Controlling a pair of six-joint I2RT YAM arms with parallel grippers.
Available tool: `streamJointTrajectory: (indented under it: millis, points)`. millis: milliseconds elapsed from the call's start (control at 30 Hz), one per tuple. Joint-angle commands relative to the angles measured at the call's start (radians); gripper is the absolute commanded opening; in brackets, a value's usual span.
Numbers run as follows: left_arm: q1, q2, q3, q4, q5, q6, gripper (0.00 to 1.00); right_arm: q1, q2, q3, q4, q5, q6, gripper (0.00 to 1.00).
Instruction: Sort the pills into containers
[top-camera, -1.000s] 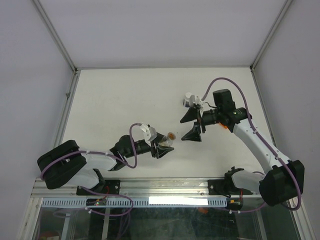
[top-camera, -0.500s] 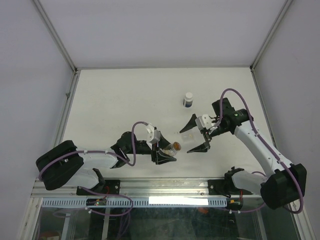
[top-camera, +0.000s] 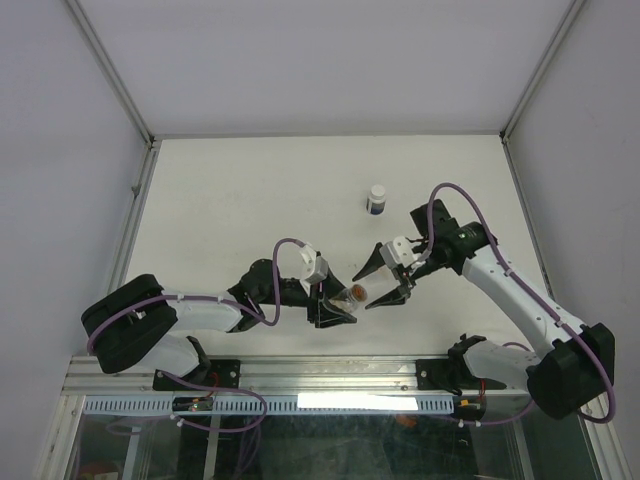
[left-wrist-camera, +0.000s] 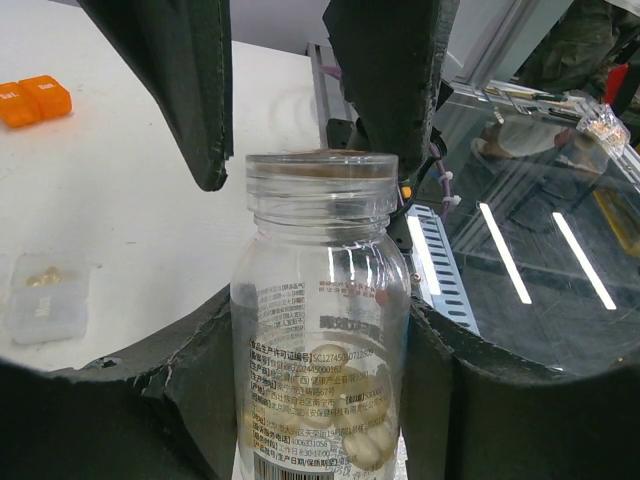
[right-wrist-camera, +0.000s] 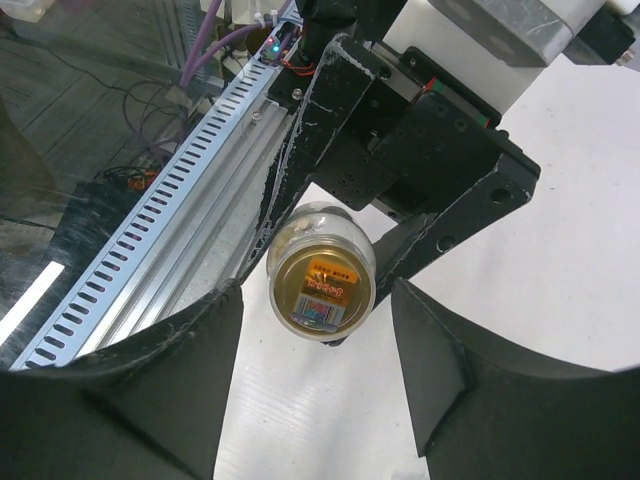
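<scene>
Your left gripper (top-camera: 340, 303) is clamped on the body of the vial (left-wrist-camera: 320, 330), holding it off the table (top-camera: 250, 200) near the 6 o'clock edge in the top view. Pale pills (left-wrist-camera: 365, 440) sit at its lower end. Your right gripper (top-camera: 366, 290) comes in from about 2 o'clock of the vial, and its jaws stand either side of the tan-orange top (right-wrist-camera: 322, 285). There's daylight on both sides in the right wrist view, so nothing is gripped there yet.

The step in hand looks like taking hold of that top to open the vial. Centre it first. In the right wrist view the top sits a touch toward the 3 o'clock finger, so nudge across until the gaps match. Then close squarely on the rim and not on the clear neck below it. Keep the left hold firm and the vial steady, because a lopsided pinch would likely lever it sideways in the left fingers.

The two-cell box (left-wrist-camera: 45, 297) lies at 9 o'clock of the vial in the left wrist view, with something small and yellowish in its far cell. A white bottle (top-camera: 376, 199) stands at 12 o'clock, well apart.
</scene>
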Motion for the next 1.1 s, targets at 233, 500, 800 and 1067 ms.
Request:
streamJointTrajectory:
  millis: [233,500,800,1067]
  points:
    - [-0.005,0.005,0.041,0.05,0.031,-0.014,0.0,0.029,0.001,-0.001,0.053,0.004,0.041,0.51]
    - [-0.004,-0.028,0.038,0.039,-0.06,-0.022,0.0,0.046,0.005,-0.008,0.114,0.048,0.132,0.39]
    - [-0.004,-0.112,0.007,0.095,-0.297,0.028,0.0,0.074,0.039,-0.032,0.363,0.166,0.515,0.28]
    - [-0.006,-0.087,0.053,0.017,-0.628,0.162,0.0,0.095,0.156,0.017,0.598,0.458,1.089,0.23]
